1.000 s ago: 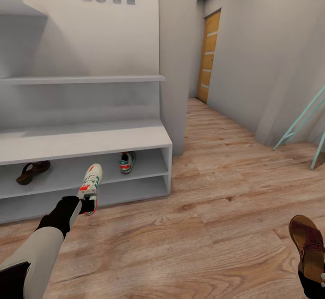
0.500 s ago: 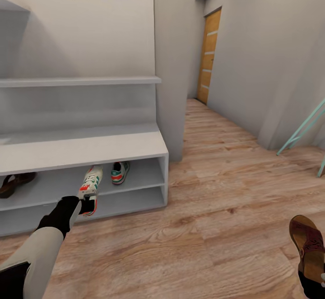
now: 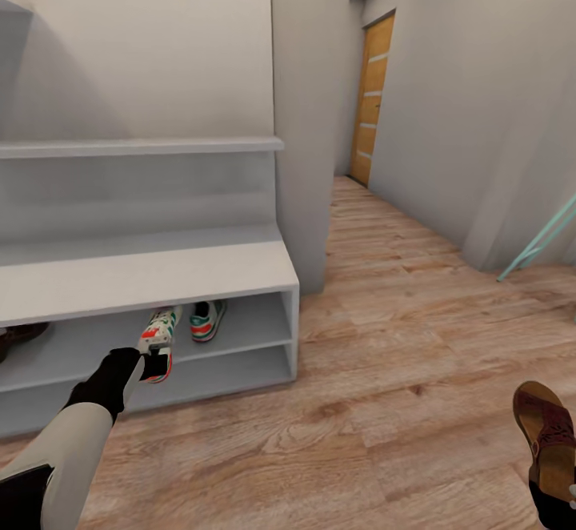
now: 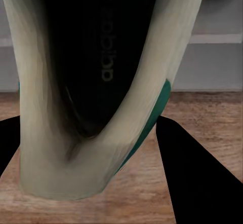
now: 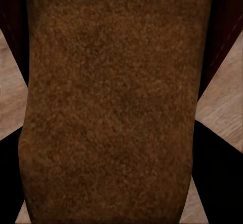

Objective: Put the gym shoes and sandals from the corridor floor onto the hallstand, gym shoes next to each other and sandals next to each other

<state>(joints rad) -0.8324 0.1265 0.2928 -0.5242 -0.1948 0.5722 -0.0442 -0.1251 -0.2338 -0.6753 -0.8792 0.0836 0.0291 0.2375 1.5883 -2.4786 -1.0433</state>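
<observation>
We grip white sneaker point(image 3: 159, 336) in left gripper point(image 3: 152, 359) near hallstand point(image 3: 144, 274); right gripper point(image 3: 552, 498) clasps brown suede-textured sandal point(image 3: 550, 438).

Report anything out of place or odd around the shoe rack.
Nothing looks damaged or spilled. One white sneaker with green stripes sits on the pale grey rack's upper open shelf, and a dark brown sandal lies far along the same shelf. The left gripper holds the second sneaker; the right gripper holds the other brown sandal.

Hallstand point(image 3: 144, 270) bench top hides toe of 1 gym shoe point(image 3: 206, 320) on its upper shelf. Sandal point(image 3: 16, 334) on same shelf cut by pic edge. Right gripper point(image 3: 552, 499) cut at corner, well right of hallstand.
</observation>
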